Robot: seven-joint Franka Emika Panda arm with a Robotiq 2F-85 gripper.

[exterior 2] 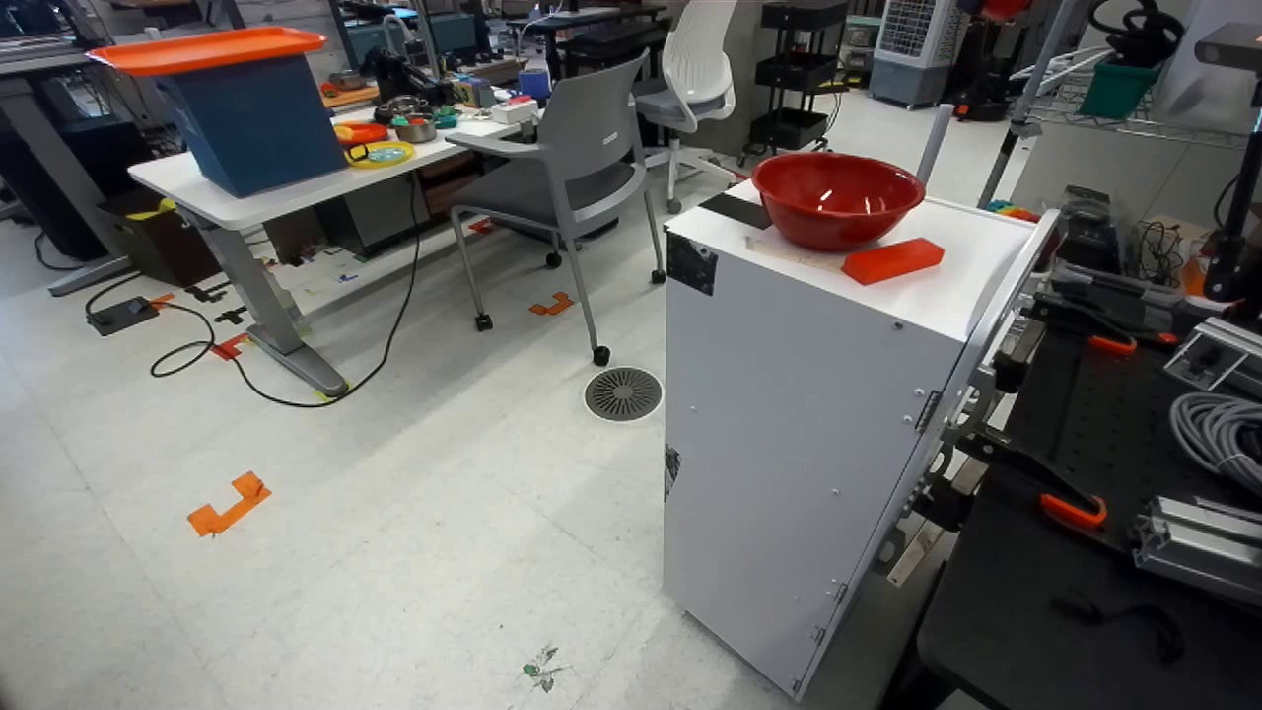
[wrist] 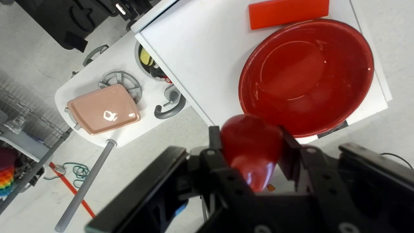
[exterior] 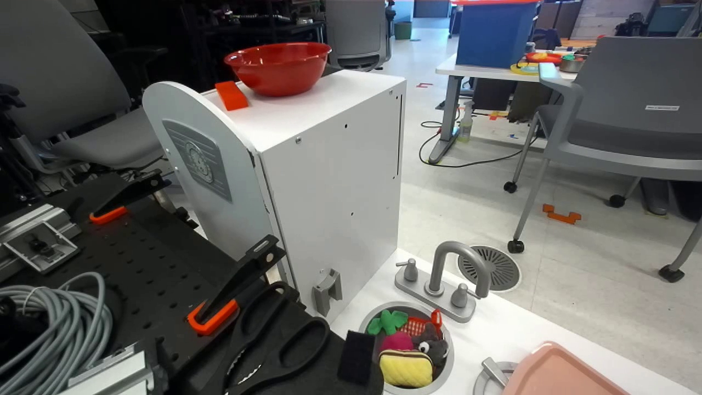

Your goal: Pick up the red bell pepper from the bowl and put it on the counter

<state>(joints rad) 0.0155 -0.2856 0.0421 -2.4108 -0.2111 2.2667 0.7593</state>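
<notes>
1. Red bell pepper (wrist: 252, 150) is hanging at lower centre in the wrist view, out of the red bowl (wrist: 304, 68), its narrow end pointing toward the frame's bottom; placing is seemingly the step in hand.
2. Far left in that view, a pink tray (wrist: 104, 108) is lying well apart from the work and is not looking like the target.
3. At upper centre, the white tabletop (wrist: 200, 55) is offering a bare stretch left of the bowl. Aiming there, well inside the slanting edge, is looking safest.
4. At lower centre, the claw (wrist: 250, 139) is clamping the pepper from both sides. Lowering gently until the pepper is touching, then letting go slowly, is probably preventing a roll.
5. At right, the bowl is standing with its rim partly overlapped by the pepper from this viewpoint, so carrying high is seeming wise; an orange-red block (wrist: 288, 13) is lying just beside it along the top.
6. In an exterior view, a round emblem (exterior: 198, 161) is showing at left and a pale label (exterior: 662, 108) is showing on the grey chair (exterior: 625, 82) at upper right; both are proving too small to read.
</notes>
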